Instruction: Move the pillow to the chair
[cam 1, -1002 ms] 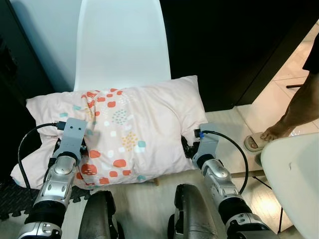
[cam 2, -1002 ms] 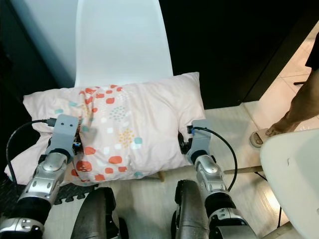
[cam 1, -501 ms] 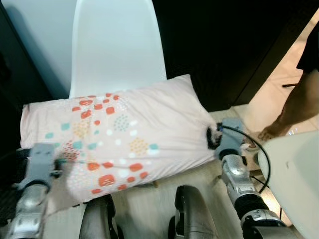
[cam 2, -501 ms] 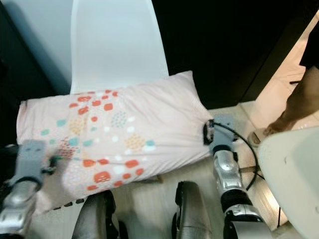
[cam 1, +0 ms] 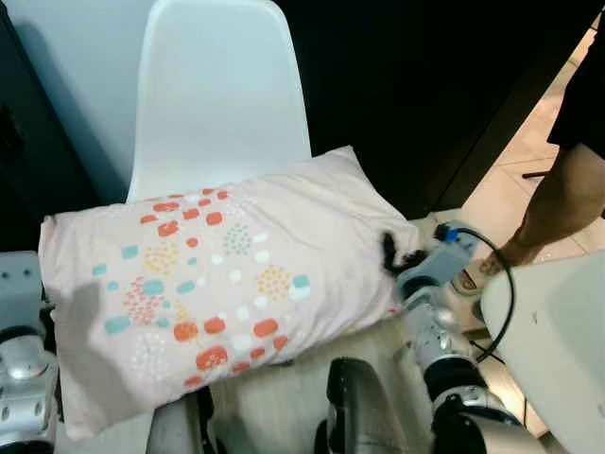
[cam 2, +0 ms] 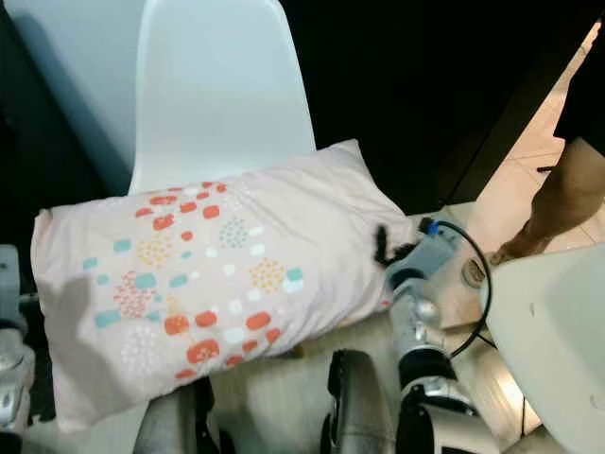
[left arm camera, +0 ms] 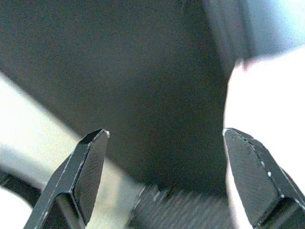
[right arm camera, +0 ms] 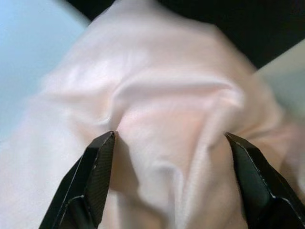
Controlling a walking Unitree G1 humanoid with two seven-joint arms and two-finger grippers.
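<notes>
The white chair [cam 1: 222,95] stands at twelve o'clock, and the patterned pillow [cam 1: 217,274] lies across its seat, overhanging both sides because it is wider. Our right gripper [right arm camera: 174,179], at three o'clock, has its jaws apart at the pillow's end. Our left gripper [left arm camera: 164,179], at nine, is parted on nothing.

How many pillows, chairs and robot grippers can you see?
pillow: 1
white chairs: 2
grippers: 2, the left gripper and the right gripper
Total: 5
</notes>
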